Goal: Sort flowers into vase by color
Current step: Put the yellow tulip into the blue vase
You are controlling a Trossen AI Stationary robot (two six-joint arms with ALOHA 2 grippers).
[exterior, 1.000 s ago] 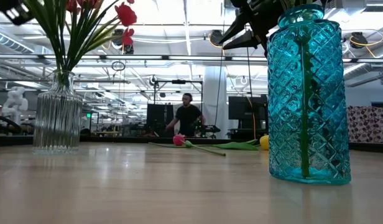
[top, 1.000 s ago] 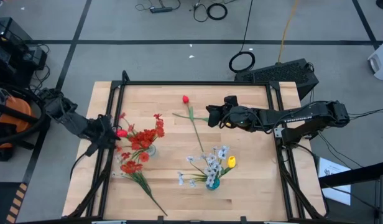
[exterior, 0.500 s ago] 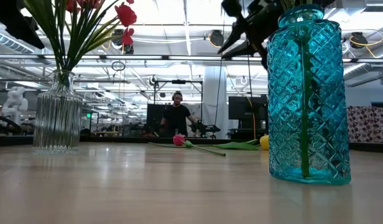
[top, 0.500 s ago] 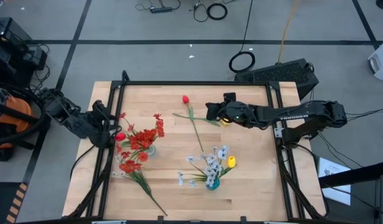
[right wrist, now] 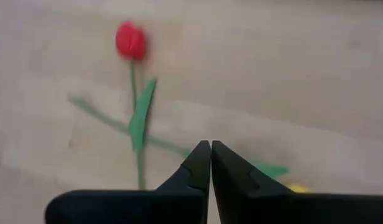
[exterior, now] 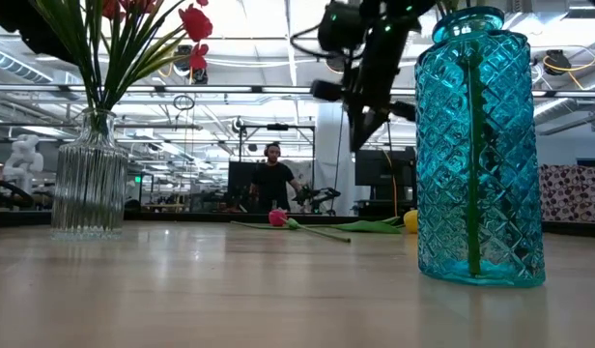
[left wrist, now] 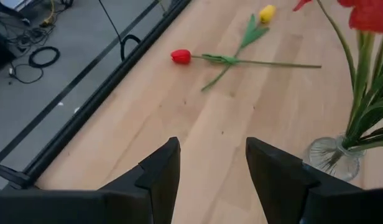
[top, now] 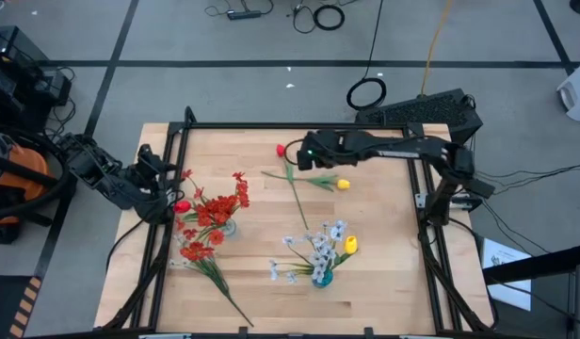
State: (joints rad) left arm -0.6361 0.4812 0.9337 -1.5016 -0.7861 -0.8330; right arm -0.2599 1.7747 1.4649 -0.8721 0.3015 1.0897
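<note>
A red tulip (top: 281,149) and a yellow tulip (top: 344,185) lie flat on the table's far half, their green stalks crossing. My right gripper (top: 301,155) hovers shut above that crossing, pointing steeply down (right wrist: 210,149), and touches nothing. A clear ribbed vase (top: 224,224) at the left holds red flowers. A blue vase (top: 320,275) near the front holds white sprays and a yellow tulip. A red spray (top: 201,252) lies on the table beside the clear vase. My left gripper (left wrist: 210,168) stands open at the table's left edge, empty.
A black frame (top: 290,125) runs around the tabletop. Bare wood lies between the two vases and along the right side. In the low view a person (exterior: 272,179) stands in the room far behind the table.
My right gripper has come down and turned, tipped steeply down and shut, ending over the two lying tulips. My left gripper has turned away from the clear vase toward the far edge, staying open. The flowers have not moved.
</note>
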